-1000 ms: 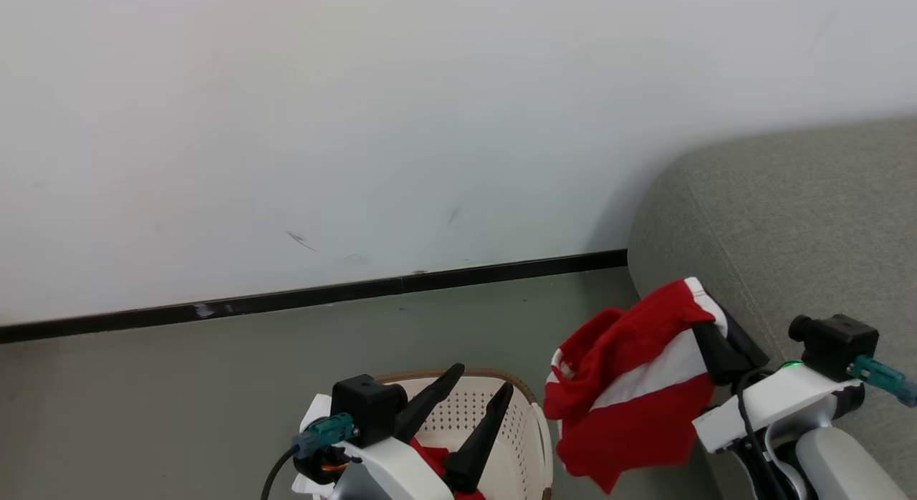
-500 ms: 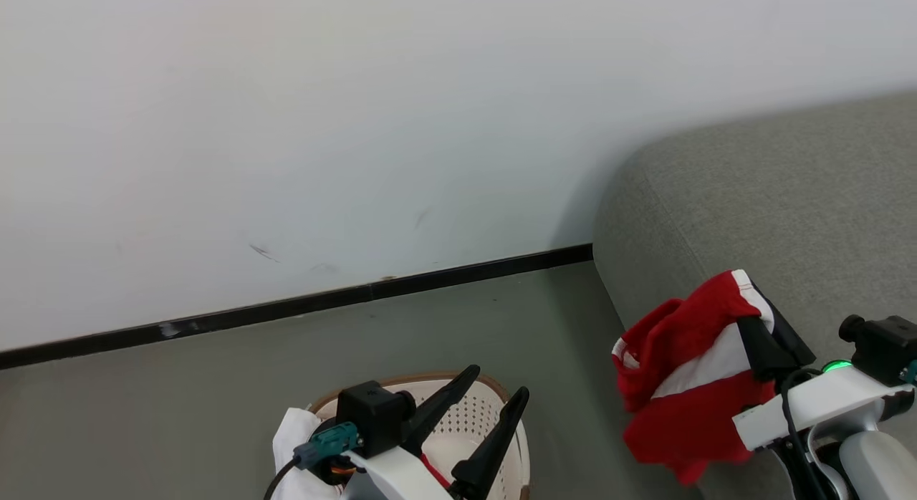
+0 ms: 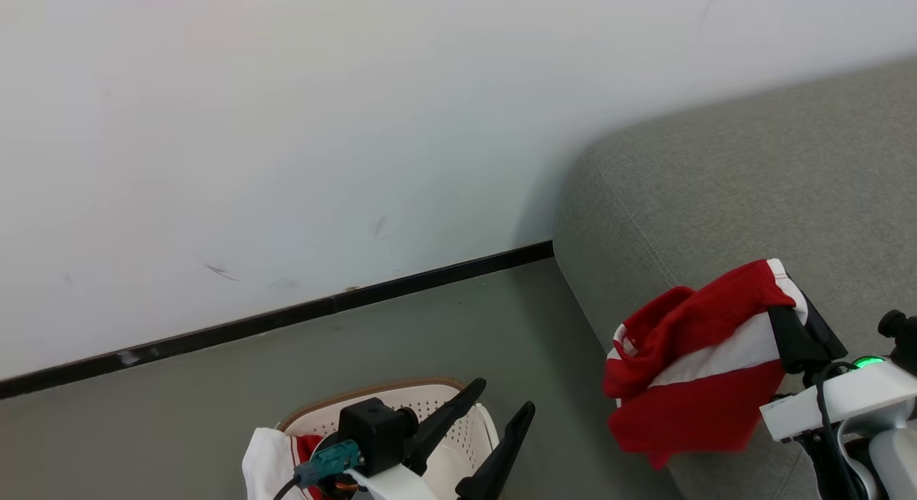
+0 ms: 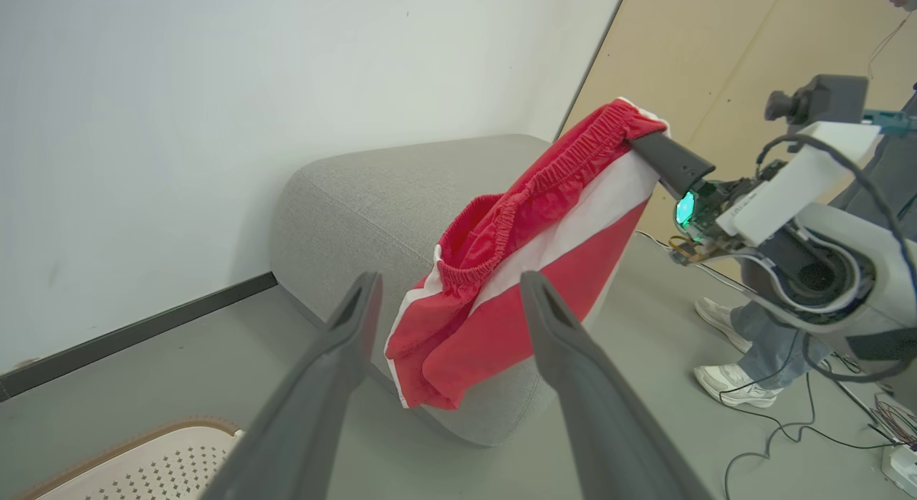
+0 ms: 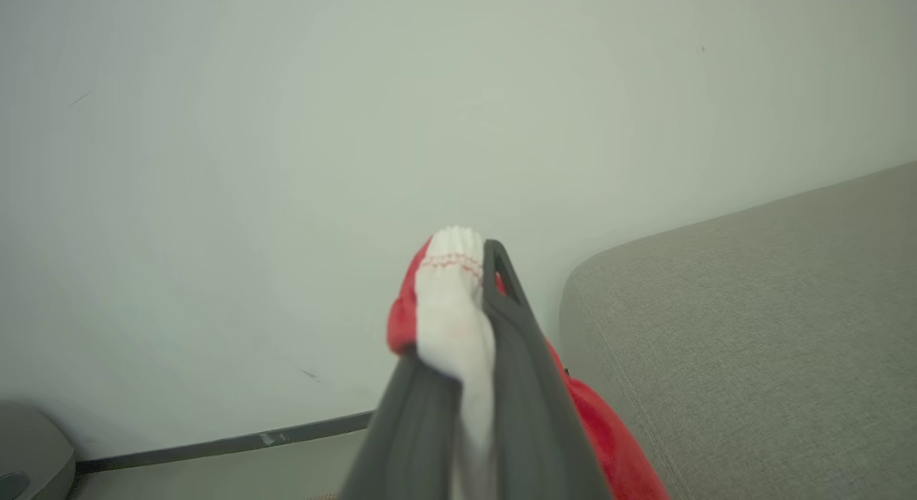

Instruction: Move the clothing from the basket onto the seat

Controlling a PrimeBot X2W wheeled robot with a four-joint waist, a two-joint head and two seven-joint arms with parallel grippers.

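My right gripper [image 3: 784, 317] is shut on a red garment with a white stripe [image 3: 688, 371], part of the clothing. The garment hangs in the air against the rounded end of the grey seat [image 3: 752, 192]. The left wrist view shows the same garment [image 4: 530, 220] dangling from the right gripper [image 4: 639, 140] in front of the seat [image 4: 358, 192]. White trim [image 5: 451, 306] is bunched between the right gripper's [image 5: 487, 251] closed fingers. My left gripper [image 3: 503, 394] stands open and holds nothing, above the cream basket [image 3: 372, 394], where more red and white clothing [image 3: 272, 453] lies.
A white wall with a black baseboard [image 3: 286, 317] runs behind the grey floor. In the left wrist view, a person's legs and white shoes [image 4: 738, 385] stand beyond the seat. Cables [image 4: 824, 435] lie on the floor there.
The head view has swung right. My right gripper has carried the red garment from beside the seat's end to in front of it. The left gripper stays open over the basket.
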